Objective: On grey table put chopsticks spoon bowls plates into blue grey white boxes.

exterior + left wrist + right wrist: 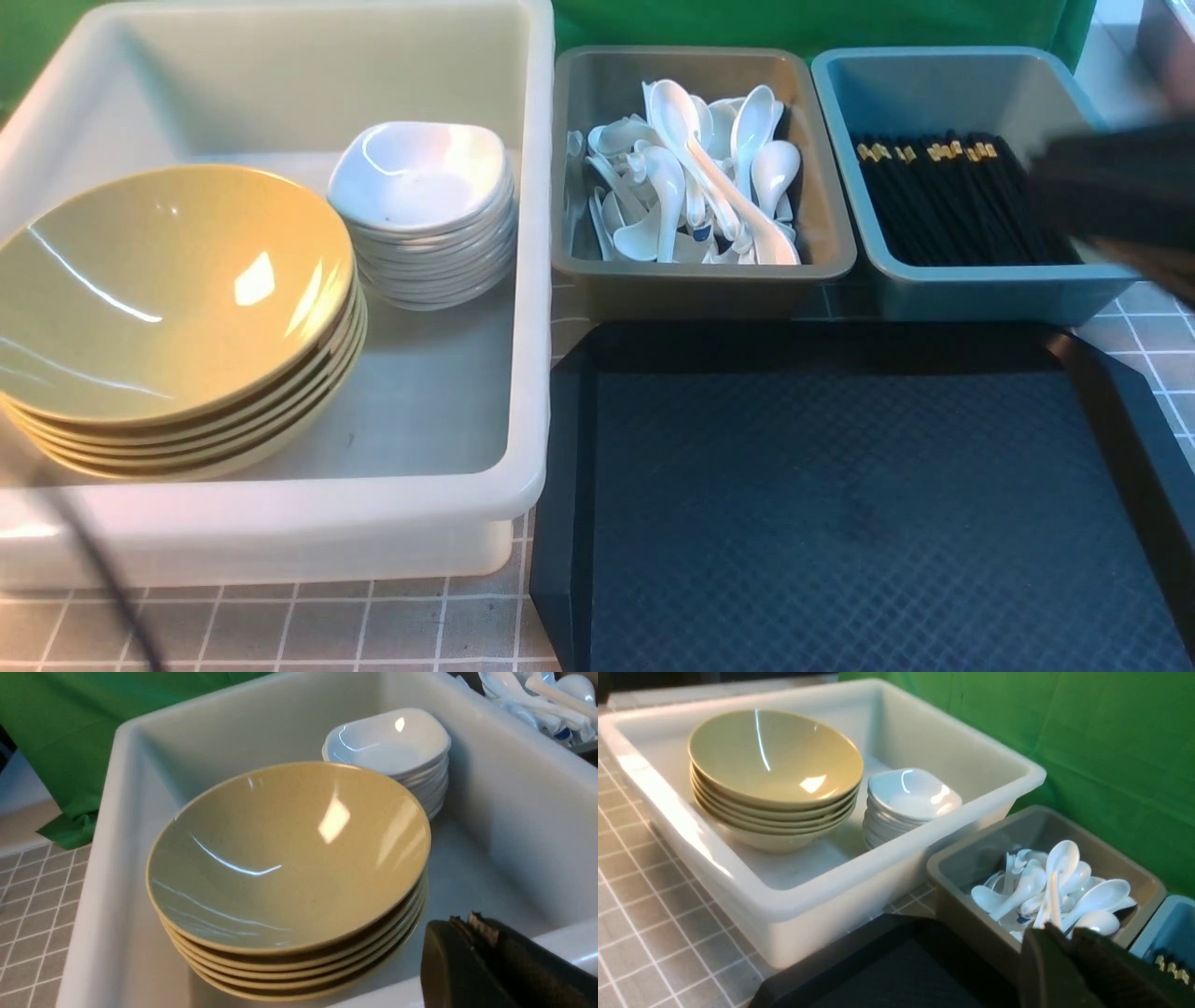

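Nearest, filling the lower right of the front view, the black tray (840, 504) lies bare on the grey tiled worktop (280, 630), which suggests everything it carried is already sorted. Lower left and centre left sits the big white box (439, 523), its wide floor fitted to the bulkiest ware: the yellow bowls (177, 308) are nested in one stack against its left side, and the small white plates (425, 210) are nested in their own stack just beyond and to the right, close to the bowls, so each shape stacks only with its like. Further back at upper centre, the grey box (700, 280) holds a loose heap of white spoons (691, 177), which cannot stack neatly and so lie jumbled. At upper right the blue box (980, 289) holds the black chopsticks (943, 201), laid parallel with their gold bands toward the far end. The left claw (472, 926), seen at the lower right of its wrist view above the white box's near rim, is fully closed with nothing in it. The right claw (1057, 933), at the lower right of its wrist view over the grey box's near edge, looks closed or nearly so and grips nothing; its blurred arm (1120, 196) crosses the right edge by the blue box. The sorting looks finished
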Motion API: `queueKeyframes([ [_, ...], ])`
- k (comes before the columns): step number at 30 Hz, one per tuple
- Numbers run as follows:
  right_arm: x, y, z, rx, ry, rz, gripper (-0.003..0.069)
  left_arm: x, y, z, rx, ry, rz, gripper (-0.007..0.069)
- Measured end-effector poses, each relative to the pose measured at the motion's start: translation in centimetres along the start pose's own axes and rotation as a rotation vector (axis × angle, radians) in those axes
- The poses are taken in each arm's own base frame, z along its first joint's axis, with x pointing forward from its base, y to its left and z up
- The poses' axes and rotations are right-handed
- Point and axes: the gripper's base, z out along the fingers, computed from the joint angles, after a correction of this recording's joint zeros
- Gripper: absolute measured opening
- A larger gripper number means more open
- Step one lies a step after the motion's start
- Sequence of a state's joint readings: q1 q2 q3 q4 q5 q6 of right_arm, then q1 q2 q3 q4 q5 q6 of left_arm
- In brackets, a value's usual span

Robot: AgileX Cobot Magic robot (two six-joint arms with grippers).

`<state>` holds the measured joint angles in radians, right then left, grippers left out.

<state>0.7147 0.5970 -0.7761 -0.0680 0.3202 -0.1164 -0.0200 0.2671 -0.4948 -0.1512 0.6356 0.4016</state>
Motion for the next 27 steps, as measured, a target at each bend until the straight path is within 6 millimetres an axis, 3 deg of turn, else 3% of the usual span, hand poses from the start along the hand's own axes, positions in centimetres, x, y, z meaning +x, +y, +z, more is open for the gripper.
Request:
queueKeyframes([
  [13,2.0,0.3,-0.8,-0.010,0.091,0.016,0.0079,2.0,-0.5,0.6,0.011,0.038,-0.004,-0.0011],
  [27,2.3,0.3,-0.9,-0.013,0.121,0.016,0.0092,2.1,-0.6,0.6,0.015,0.045,-0.007,-0.0011],
])
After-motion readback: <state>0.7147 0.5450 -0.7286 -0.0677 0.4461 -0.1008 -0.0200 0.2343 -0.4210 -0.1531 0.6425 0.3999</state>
